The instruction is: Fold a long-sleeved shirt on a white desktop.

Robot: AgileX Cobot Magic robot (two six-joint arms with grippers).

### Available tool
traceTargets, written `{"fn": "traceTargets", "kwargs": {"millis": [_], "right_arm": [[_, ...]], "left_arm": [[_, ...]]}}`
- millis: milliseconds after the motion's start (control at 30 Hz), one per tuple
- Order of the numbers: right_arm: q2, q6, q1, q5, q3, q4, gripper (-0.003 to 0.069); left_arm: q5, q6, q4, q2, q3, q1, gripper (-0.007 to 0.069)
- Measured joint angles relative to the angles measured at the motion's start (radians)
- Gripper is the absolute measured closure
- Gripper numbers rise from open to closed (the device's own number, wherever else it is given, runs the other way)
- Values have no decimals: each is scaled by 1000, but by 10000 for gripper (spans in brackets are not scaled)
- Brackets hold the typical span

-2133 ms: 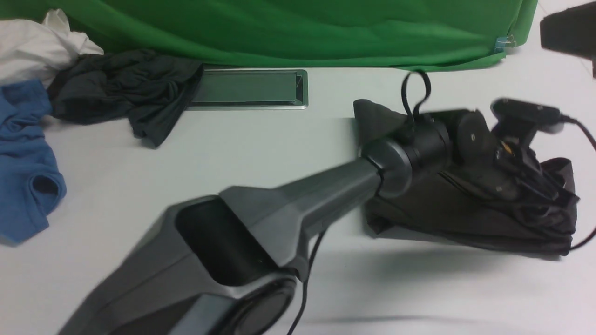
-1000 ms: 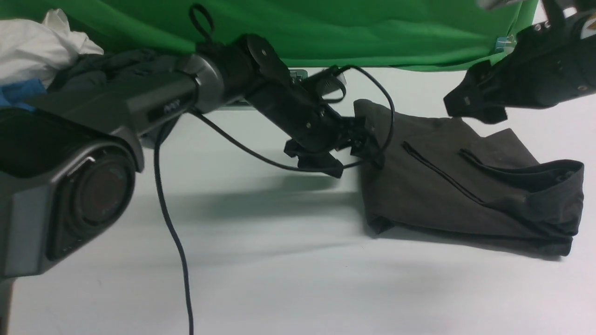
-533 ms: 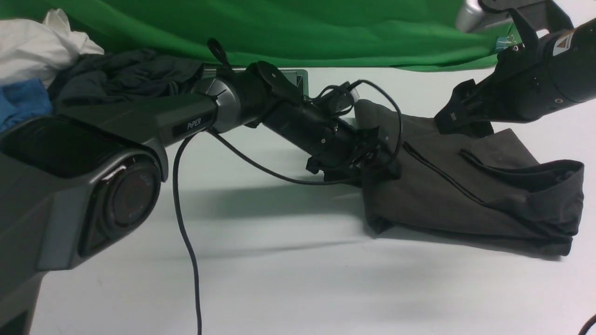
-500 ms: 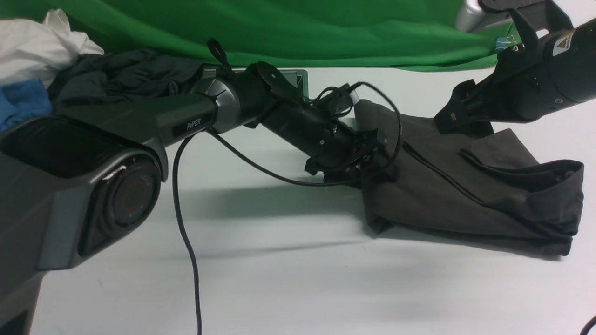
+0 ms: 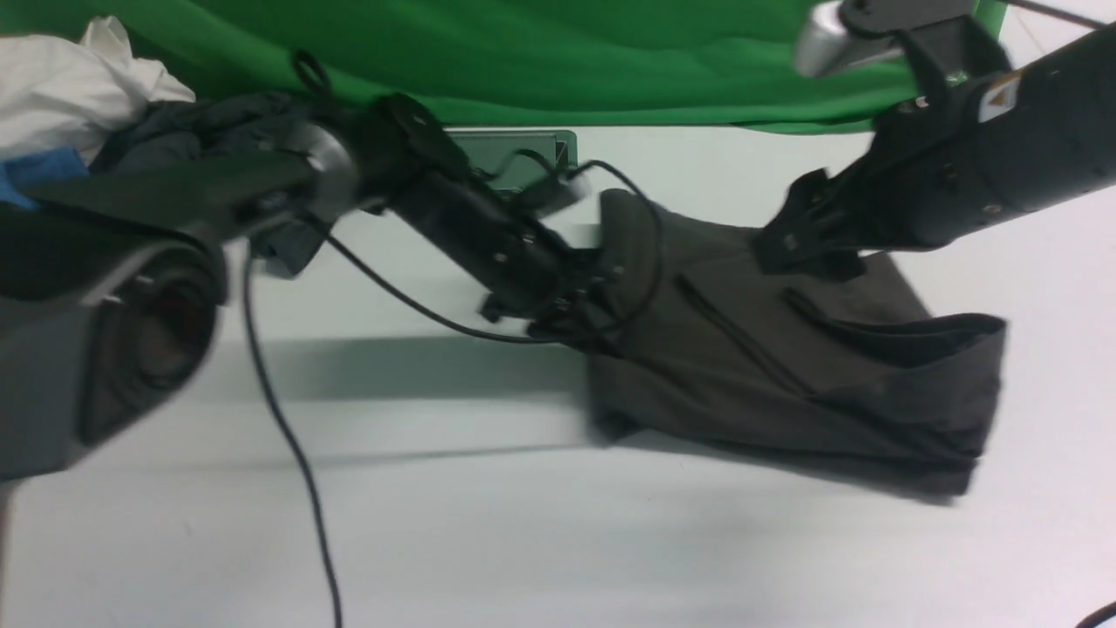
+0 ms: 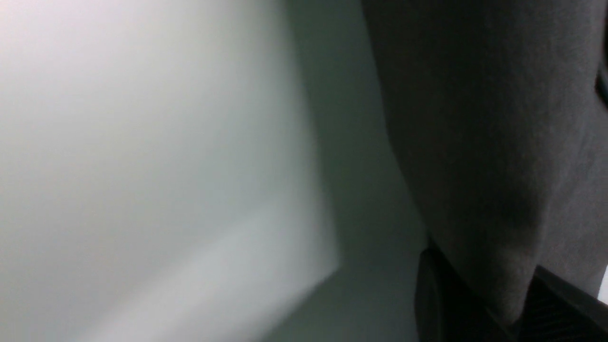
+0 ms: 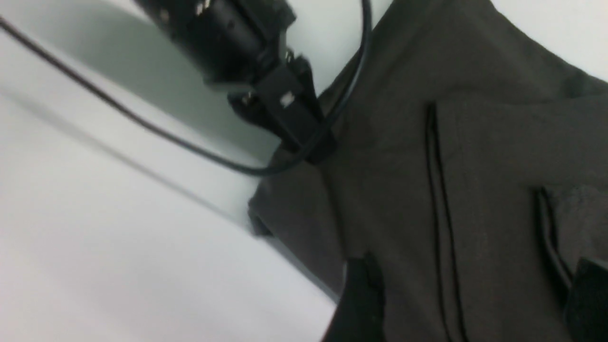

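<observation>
The long-sleeved shirt (image 5: pixel 785 375), dark brownish-black and folded into a bundle, lies on the white desktop (image 5: pixel 523 523) right of centre. My left gripper (image 5: pixel 575 323) is shut on the shirt's left edge; in the left wrist view a fold of the shirt (image 6: pixel 475 118) runs down between the two dark fingers of that gripper (image 6: pixel 508 318). My right gripper (image 5: pixel 789 249) hovers over the shirt's far side, open. In the right wrist view its fingers (image 7: pixel 361 294) stand wide apart over the shirt (image 7: pixel 475 142) with nothing between them, and the left gripper (image 7: pixel 304 137) shows at the cloth's edge.
A green cloth (image 5: pixel 567 61) hangs along the back. A metal-rimmed hatch (image 5: pixel 514 148) is set in the desktop behind the left arm. A charcoal garment (image 5: pixel 200 122), a blue shirt (image 5: pixel 35 170) and a white cloth (image 5: pixel 70 78) are piled at the far left. A black cable (image 5: pixel 288 453) dangles from the left arm.
My left gripper has closed on the shirt's left edge and pulled back left, dragging the shirt leftward with it. The right arm has moved left and lower over the shirt.
</observation>
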Motion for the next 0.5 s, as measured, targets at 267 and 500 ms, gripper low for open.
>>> {"fn": "traceTargets", "kwargs": {"millis": [267,500], "right_arm": [[39,40,41,38,-85,7,137],[204,-53,52,41,-223,113,137]], "left_arm": [[-97,69,37,-245,349,125,543],[-237,89,45,-313,588,216,543]]}}
